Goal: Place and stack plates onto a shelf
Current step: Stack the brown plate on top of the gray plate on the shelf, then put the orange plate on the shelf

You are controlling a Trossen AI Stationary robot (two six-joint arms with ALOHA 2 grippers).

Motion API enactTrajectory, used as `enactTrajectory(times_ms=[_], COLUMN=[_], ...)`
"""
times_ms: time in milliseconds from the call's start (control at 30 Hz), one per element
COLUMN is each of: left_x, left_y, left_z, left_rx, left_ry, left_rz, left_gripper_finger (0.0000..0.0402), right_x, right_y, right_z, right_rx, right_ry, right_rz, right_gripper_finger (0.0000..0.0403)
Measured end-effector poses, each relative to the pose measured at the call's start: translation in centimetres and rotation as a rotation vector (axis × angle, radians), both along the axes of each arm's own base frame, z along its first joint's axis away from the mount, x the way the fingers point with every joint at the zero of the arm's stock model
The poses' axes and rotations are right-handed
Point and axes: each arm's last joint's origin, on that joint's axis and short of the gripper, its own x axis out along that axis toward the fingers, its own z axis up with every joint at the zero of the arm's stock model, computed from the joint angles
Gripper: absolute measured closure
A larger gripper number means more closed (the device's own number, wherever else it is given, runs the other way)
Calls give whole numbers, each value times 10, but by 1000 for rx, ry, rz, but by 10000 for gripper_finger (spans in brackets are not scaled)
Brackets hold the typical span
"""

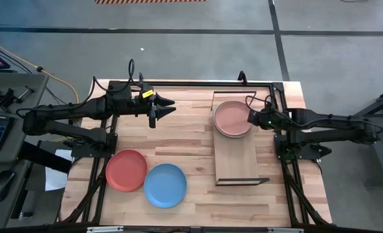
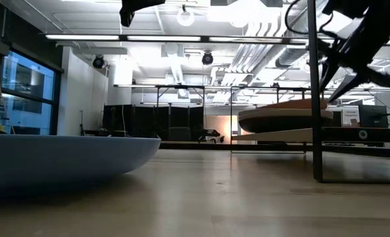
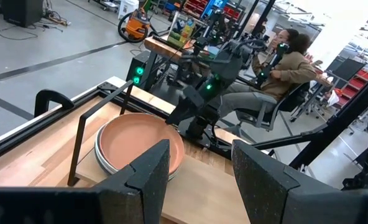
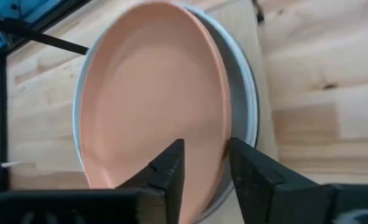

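Releasing looks like the step in hand: right gripper [image 4: 204, 163] sits at the salmon plate [image 4: 153, 93], fingers slightly spread astride its rim, not visibly clamping. That plate tops a stack directly ahead of the claw, on the shelf [image 1: 235, 162] end nearest it.

Risk: pulling back with a finger under the rim could drag or tip the plate off the stack; it already sits offset on the pale plate [image 4: 243, 106] below.

The plate is round and lies tilted, its rim raised at the claw, face up, with no long axis. The shelf's long axis runs crosswise to the claw's reach.

Left gripper [image 1: 167, 103] hangs well off, jaws spread, empty.
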Motion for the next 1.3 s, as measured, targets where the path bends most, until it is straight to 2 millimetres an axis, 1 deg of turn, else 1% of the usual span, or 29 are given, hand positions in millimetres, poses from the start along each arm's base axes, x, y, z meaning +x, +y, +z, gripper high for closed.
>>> enactTrajectory(times_ms=[167,233,300,400,533,633,667,733,867,967,1133,1300], left_x=[0,0,0,0,1,2,2,2,2,1,-8,-22], left_y=[0,0,0,-1,-6,-12,-15,-17,-20,-22,-29,-44], left_z=[-1,-2,-1,-2,-1,-1,-1,-1,-2,-10,-33,-54], left_rx=[-2,-2,-3,-15,-25,-21,-16,-13,-36,-74,-177,-318], left_ry=[14,15,15,14,12,13,13,13,21,106,357,615], left_rz=[0,0,-1,-33,-117,-145,-151,-146,-128,-135,-127,-91], left_gripper_finger=[238,239,238,238,240,241,241,241,241,241,241,241], right_x=[-13,-16,-14,0,31,50,55,61,67,67,67,67], right_y=[1,1,1,1,6,12,13,16,16,16,16,16], right_z=[31,44,54,66,77,83,84,85,84,84,84,84], right_rx=[-68,-97,-129,-237,-463,-638,-676,-725,-734,-732,-742,-759], right_ry=[110,118,88,-34,-313,-533,-579,-616,-607,-602,-596,-583], right_rz=[40,55,88,206,379,441,454,471,492,495,501,507], right_gripper_finger=[277,277,277,277,277,277,277,277,277,277,277,277])
